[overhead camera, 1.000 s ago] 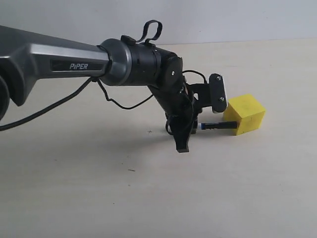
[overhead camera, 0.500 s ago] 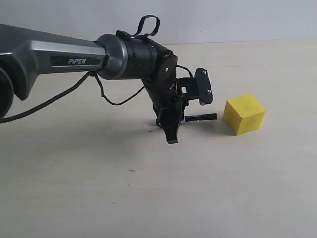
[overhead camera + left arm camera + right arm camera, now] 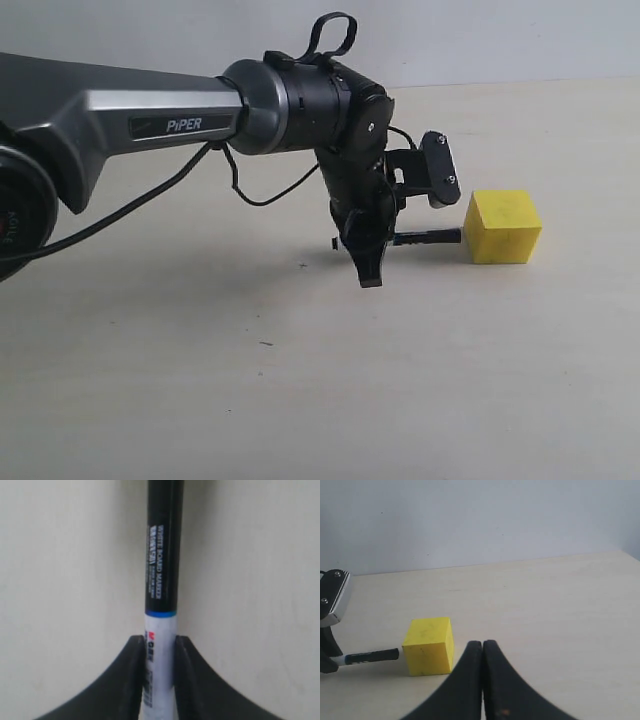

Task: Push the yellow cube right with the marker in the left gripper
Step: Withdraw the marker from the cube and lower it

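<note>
Marker [image 3: 430, 237] clamped in the left hand [image 3: 405, 225]. The left wrist view shows both fingers [image 3: 134, 680] pinching the white barrel, with the black cap [image 3: 162, 555] sticking out ahead. In the exterior view the marker lies roughly level and low over the tabletop [image 3: 300, 400], pointing to 3 o'clock.

Yellow cube [image 3: 503, 227] sits on the tabletop at 3 o'clock of the left hand, in line with the marker. The cap end meets the cube's near face, at 9 o'clock on the cube. It is touching or a hair short; the right wrist view [image 3: 428, 645] reads the same and I cannot settle it.

Progress, as I judge it: tool held, aimed and brought to the cube. The shove toward 3 o'clock has begun. No goal mark in view, so how far it must go cannot be told.

Right hand [image 3: 482, 680]: fingers pressed together, nothing between them. It is outside the exterior view and looks onto the cube.

Surroundings: loose black cables [image 3: 270, 205] hang under the left arm, clear of the marker. Pale wall [image 3: 500, 40] at 12 o'clock. Nothing shows at 3 o'clock beyond the cube. Whether the right hand lies on that path cannot be told. An off-centre tip could turn the cube rather than slide it.
</note>
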You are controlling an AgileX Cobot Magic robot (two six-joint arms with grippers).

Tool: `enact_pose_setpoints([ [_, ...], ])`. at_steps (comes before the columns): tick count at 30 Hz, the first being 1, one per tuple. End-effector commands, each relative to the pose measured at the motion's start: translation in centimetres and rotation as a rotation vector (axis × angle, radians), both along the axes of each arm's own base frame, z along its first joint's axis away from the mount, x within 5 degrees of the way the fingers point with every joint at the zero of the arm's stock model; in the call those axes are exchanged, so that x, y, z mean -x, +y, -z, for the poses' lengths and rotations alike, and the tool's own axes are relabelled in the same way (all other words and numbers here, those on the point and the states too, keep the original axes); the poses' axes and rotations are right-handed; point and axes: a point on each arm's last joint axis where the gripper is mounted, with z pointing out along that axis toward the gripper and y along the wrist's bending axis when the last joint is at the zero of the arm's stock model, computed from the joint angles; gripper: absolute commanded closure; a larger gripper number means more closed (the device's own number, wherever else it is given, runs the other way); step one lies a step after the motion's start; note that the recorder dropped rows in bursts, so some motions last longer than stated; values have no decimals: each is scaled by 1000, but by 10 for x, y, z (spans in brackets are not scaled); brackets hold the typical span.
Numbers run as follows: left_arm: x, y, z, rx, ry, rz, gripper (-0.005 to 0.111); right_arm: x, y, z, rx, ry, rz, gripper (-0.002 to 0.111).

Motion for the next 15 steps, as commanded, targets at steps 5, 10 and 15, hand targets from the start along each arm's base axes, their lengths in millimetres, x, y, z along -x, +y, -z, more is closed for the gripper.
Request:
enact_pose_setpoints([
  [5,2,1,-1,-30,10,0,107,0,-1,1,9,-3,7,108],
  [10,4,3,0,-55,29,-3,107,0,-1,1,9,-3,7,108],
  [15,15,20,-15,-205,131,-80,107,0,-1,1,9,-3,7,108],
])
